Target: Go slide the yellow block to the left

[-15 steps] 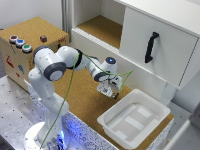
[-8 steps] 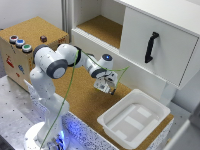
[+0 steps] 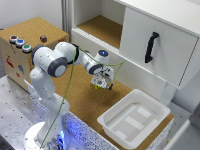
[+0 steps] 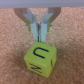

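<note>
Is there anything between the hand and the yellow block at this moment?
Nothing. In the wrist view nothing shows between the hand and the yellow block, which sits just ahead of the fingertips. Contact cannot be told.

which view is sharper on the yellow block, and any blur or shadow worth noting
Wrist view: the yellow block is large, a dark letter readable on top, edges soft, gripper fingers blurred. Exterior view: the block is a tiny speck under the gripper; whole frame soft, blue glow at the robot base.
</note>
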